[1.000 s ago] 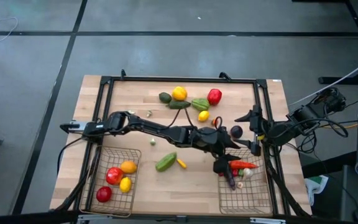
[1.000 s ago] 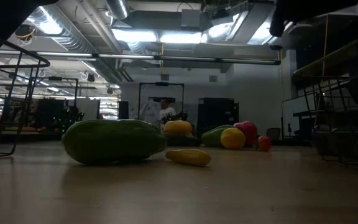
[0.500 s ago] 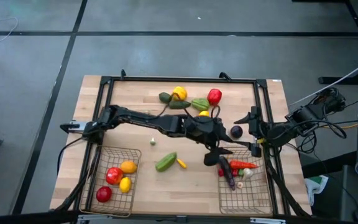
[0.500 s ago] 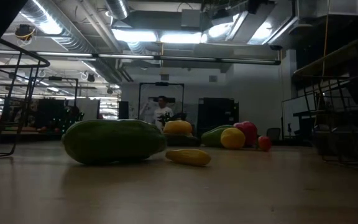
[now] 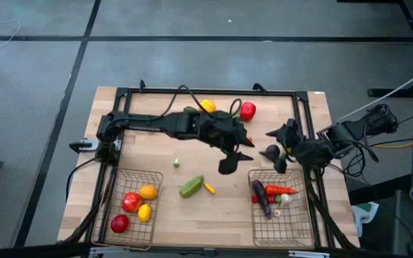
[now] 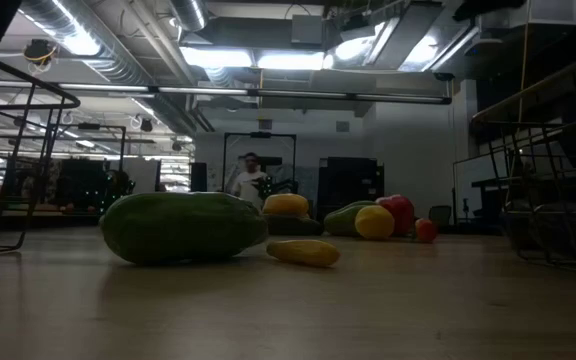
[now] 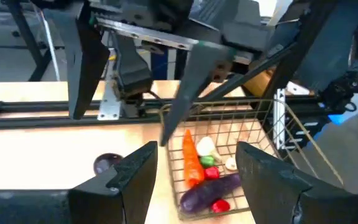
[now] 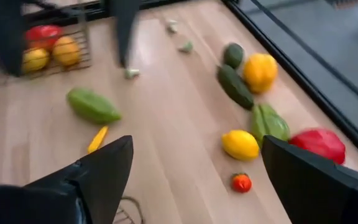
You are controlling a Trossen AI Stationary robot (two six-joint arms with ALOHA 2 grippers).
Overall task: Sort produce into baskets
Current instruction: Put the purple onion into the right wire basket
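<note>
High view: wooden table [image 5: 228, 208], two wire baskets, produce partly sorted.
Left gripper [image 5: 229, 163] hangs mid-table, fingers parted, empty; right gripper [image 5: 277, 159] near the purple piece [image 5: 272, 150], spread wide, empty. Left basket [image 5: 113, 208]: red and yellow fruits. Right basket [image 5: 298, 218]: eggplant [image 5: 261, 196], carrot [image 5: 281, 190]. Loose: green papaya [image 5: 191, 186], yellow pepper [image 5: 207, 106], red pepper [image 5: 247, 110].

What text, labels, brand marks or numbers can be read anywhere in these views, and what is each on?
None: no readable text in any view.
The light wooden table, the two dark wire-mesh baskets and the small toy fruits and vegetables show no print.
Dim room behind the table in the low view: nothing legible.
</note>
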